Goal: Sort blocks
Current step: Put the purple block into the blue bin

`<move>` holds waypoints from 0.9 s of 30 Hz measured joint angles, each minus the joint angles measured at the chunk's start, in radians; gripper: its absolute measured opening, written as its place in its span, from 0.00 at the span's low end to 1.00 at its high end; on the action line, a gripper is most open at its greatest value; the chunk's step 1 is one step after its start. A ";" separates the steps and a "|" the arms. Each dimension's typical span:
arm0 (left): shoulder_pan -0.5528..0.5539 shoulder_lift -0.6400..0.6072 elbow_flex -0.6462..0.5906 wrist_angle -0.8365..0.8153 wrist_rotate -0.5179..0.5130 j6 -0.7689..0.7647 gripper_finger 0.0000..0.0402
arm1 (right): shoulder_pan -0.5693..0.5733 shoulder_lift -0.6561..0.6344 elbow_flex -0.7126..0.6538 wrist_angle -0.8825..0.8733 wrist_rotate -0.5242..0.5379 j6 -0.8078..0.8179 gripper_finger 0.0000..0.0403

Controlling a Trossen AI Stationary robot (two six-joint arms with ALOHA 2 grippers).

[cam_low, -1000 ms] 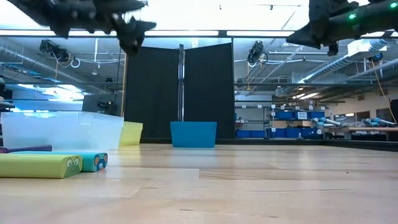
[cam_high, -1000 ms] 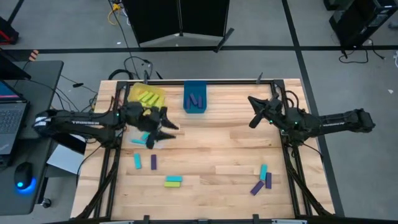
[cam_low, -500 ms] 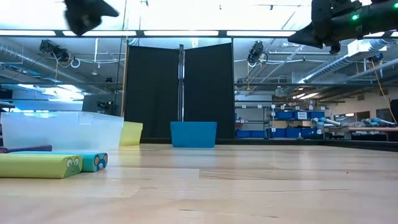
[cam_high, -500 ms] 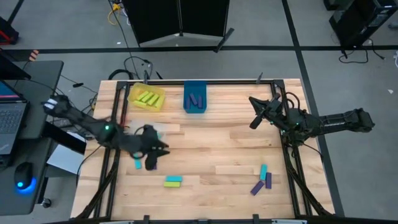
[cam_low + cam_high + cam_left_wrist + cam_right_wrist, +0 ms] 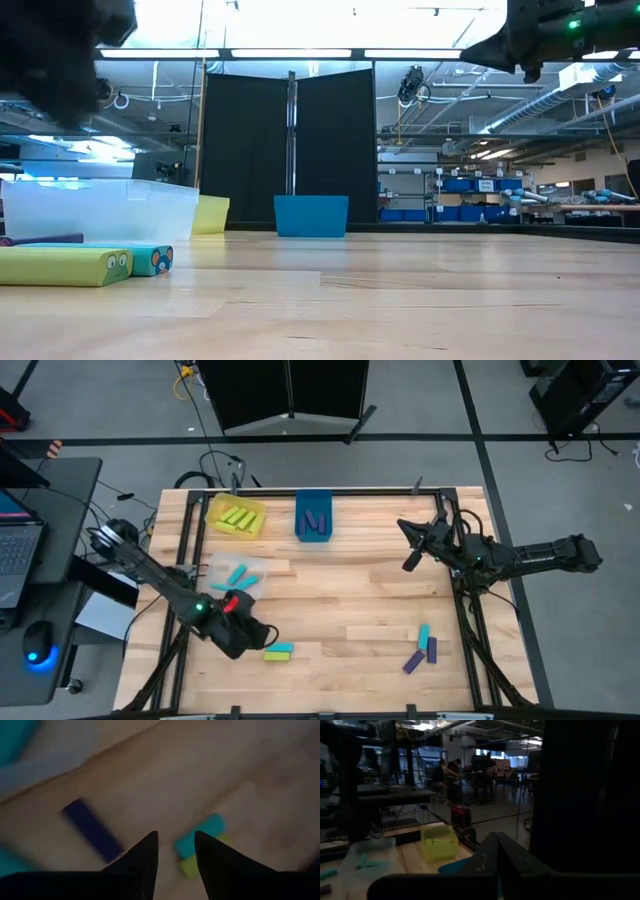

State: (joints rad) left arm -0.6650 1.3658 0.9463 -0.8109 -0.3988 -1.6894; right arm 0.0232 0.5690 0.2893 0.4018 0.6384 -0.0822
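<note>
Your left end effector (image 5: 175, 851) hangs low over the near-left part of the counter (image 5: 370, 600), its two fingers partly apart and nothing between them. In the left wrist view a dark purple block (image 5: 92, 830) lies just to one side of the fingers, and a teal block (image 5: 200, 835) touching a lime block (image 5: 192, 866) lies just past the other. From above, that teal-and-lime pair (image 5: 278, 651) sits right beside the arm's head.

Your right end effector (image 5: 408, 543) waits raised over the far-right part of the counter, fingers shut and empty.

Among the remaining loose blocks are a teal one (image 5: 424, 635) and two purple ones (image 5: 421, 656), clustered near the right front. The yellow bin (image 5: 236, 517) already holds lime blocks, the blue bin (image 5: 314, 517) holds purple ones, and the clear bin (image 5: 235, 574) holds teal ones.

The risks, as I judge them: the teal and lime blocks touch, so closing on one may drag or pinch both and carry the wrong colour to a bin. The fingers sit between purple and teal, so a slight drift could nudge either away rather than grip it. The left wrist view is blurred, so your aim is uncertain.

No brand, label or writing is readable here.
</note>
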 joint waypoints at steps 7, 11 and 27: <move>0.001 0.085 0.000 -0.160 0.124 -0.305 0.34 | 0.000 0.000 0.000 0.001 -0.039 0.000 0.02; 0.003 0.122 0.000 -0.178 0.140 -0.345 0.34 | 0.000 0.000 0.000 0.001 -0.063 0.000 0.02; 0.011 0.238 0.000 -0.144 0.136 -0.405 0.43 | 0.000 0.000 0.000 0.000 -0.084 0.000 0.03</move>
State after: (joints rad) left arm -0.6544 1.6035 0.9463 -0.9554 -0.2631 -2.0949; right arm 0.0231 0.5690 0.2893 0.4023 0.5549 -0.0818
